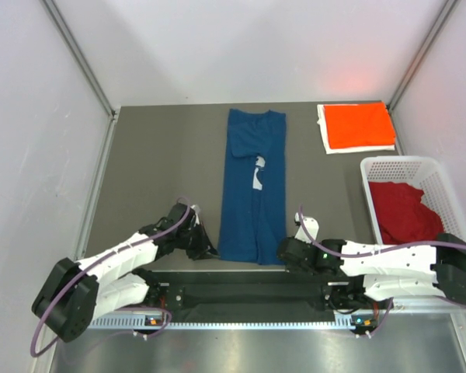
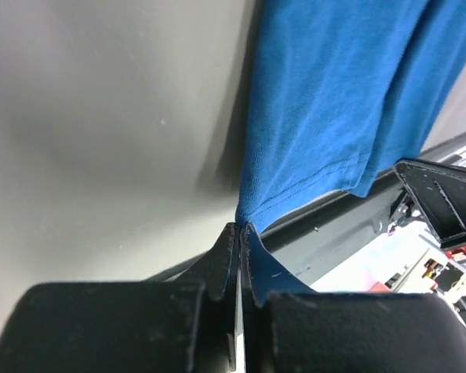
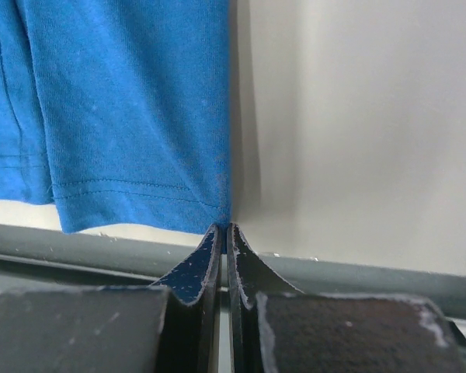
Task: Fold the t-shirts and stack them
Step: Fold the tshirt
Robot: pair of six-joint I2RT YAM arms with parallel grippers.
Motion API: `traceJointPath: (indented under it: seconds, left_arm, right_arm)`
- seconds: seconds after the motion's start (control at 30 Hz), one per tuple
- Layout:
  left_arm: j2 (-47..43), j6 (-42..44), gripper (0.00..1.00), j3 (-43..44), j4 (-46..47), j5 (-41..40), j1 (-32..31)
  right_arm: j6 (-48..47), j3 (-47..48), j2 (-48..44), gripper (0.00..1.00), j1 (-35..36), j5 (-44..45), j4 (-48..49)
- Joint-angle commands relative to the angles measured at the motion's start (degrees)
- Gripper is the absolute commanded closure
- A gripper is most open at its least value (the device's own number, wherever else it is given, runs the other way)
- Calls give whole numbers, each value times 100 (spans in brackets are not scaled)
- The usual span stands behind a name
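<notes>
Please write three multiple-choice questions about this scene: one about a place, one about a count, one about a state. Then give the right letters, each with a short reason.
1. Where does the dark red t-shirt lie?
A) in the white basket
B) on a shelf
C) on a chair

2. How many t-shirts are in view?
A) one
B) three
C) five

3. What is the state of the left gripper?
A) open, holding nothing
B) shut on the blue t-shirt
C) shut on a cup

Answers:
1 A: the red cloth fills the basket at the right.
2 B: there is one blue, one orange-red t-shirt and one dark red.
3 B: the left wrist view shows its jaws closed on the blue hem corner.
</notes>
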Motion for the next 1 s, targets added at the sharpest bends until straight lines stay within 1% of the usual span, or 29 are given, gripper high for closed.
traceJointPath:
  seconds: [0.0, 0.07, 0.1, 0.2, 0.37, 0.4, 0.6, 0.63, 0.7, 0.8, 0.83, 0.97]
  left_arm:
    - [-234, -386, 100, -76, -238, -60, -159]
    - [-261, -491, 100, -58, -256, -112, -317]
    - [-261, -605, 100, -49, -273, -165, -544]
    - [-182, -860, 100, 21, -361, -411, -931]
    - [-41, -905, 100, 240, -607, -683, -986]
    - [2, -861, 100, 302, -634, -719, -986]
    - [617, -484, 100, 1136, -853, -815, -959]
    - [818, -440, 100, 1363, -888, -824, -951]
    - [977, -352, 100, 1549, -924, -816, -907]
    - [1303, -246, 100, 1918, -941, -781, -775]
    - [1443, -202, 100, 1998, -968, -763, -723]
    - [1751, 131, 100, 2411, -1099, -666, -249]
  right_arm:
    - [120, 261, -163, 100, 204, 150, -586]
    - [182, 288, -242, 100, 335, 159, -717]
    - [208, 314, -251, 100, 380, 177, -762]
    - [252, 384, -208, 100, 485, 186, -885]
    - [86, 551, -68, 100, 494, 282, -999]
    - [42, 699, -41, 100, 494, 369, -1156]
    - [-397, 1281, 179, 100, 407, 669, -1527]
    - [-511, 1307, 170, 100, 302, 660, -1518]
    - [-687, 1395, 144, 100, 144, 669, -1501]
    - [-1152, 1492, 161, 100, -243, 643, -1457]
    - [-1441, 1509, 170, 100, -479, 617, -1413]
    - [-2181, 1606, 258, 100, -990, 485, -975]
